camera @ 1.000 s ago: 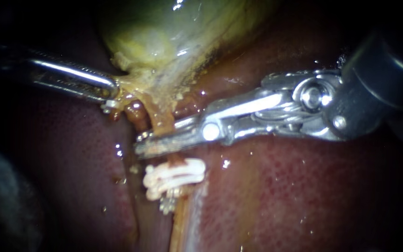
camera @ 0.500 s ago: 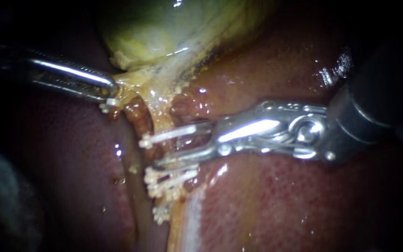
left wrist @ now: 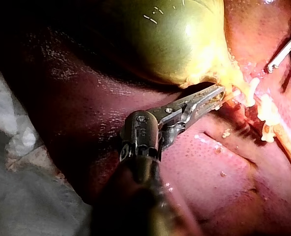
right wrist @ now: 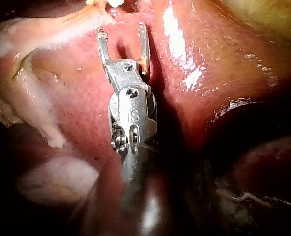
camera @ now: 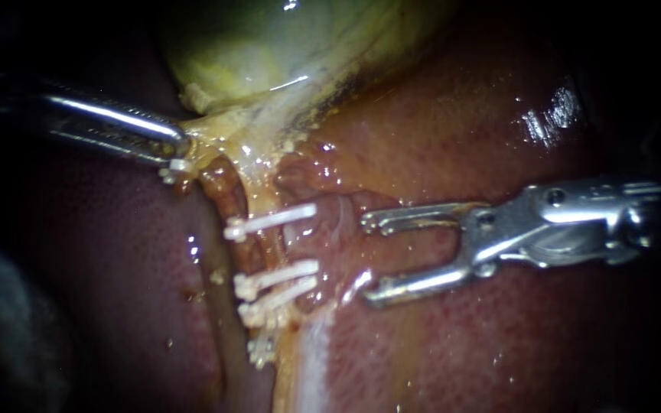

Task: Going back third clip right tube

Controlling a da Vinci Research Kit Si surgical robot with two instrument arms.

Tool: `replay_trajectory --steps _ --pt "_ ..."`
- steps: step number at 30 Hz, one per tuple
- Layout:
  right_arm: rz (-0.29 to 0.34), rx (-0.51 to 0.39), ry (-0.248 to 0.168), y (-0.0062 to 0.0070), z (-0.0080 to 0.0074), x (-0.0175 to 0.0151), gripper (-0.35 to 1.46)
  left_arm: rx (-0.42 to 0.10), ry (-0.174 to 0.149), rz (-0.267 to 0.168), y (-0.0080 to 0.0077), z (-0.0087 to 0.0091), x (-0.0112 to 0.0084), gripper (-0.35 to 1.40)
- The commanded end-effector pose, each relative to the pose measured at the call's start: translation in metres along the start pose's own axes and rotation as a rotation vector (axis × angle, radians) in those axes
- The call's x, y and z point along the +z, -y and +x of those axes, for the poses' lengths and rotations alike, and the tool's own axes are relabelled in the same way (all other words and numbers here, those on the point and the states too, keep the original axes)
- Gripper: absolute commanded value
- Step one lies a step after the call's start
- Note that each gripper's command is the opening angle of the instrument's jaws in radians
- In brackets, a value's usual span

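Three white clips sit across a brownish tube [camera: 268, 248] below the gallbladder [camera: 269, 53]: the upper clip [camera: 271, 222] stands alone, and two lower clips [camera: 278, 287] lie close together. My right instrument [camera: 367, 258] stands just right of them, its jaws open and empty over the liver; the right wrist view shows the same open jaws [right wrist: 122, 29]. My left instrument [camera: 174, 149] holds the yellowish tissue at the gallbladder's neck, with its jaws [left wrist: 212, 98] shut on it. The clips [left wrist: 256, 96] lie just ahead of those jaws.
Dark red liver [camera: 483, 344] fills the lower and right parts of the endoscope view. A pale streak [camera: 311, 359] runs down from the clips. White cloth [left wrist: 17, 187] lies beside the liver in the left wrist view.
My right instrument's jaws were shut around the tube above the two lower clips; they opened, left a third clip there, and drew back to the right. The left instrument held still.
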Motion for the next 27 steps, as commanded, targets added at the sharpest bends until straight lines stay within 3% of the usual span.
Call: replay_trajectory --steps 1,7,11,18,27 --pt "-0.005 -0.005 0.008 0.0002 0.0000 -0.0005 0.50 0.000 0.000 0.000 0.0000 0.0000 0.0001 -0.35" --pt "-0.031 -0.046 0.061 0.0006 -0.0002 -0.0026 0.50 0.001 -0.001 0.002 0.0001 -0.0002 0.0004 -0.35" --pt "-0.033 -0.060 0.059 0.0003 -0.0001 -0.0033 0.50 0.003 -0.002 0.006 0.0004 -0.0005 0.0011 -0.35" --pt "-0.059 -0.058 0.052 -0.0001 0.0014 -0.0043 0.50 0.012 -0.001 -0.001 0.0017 -0.0015 0.0040 -0.35" --pt "-0.063 -0.053 0.050 -0.0001 0.0016 -0.0049 0.50 0.018 0.021 -0.010 0.0032 -0.0026 0.0080 -0.35"
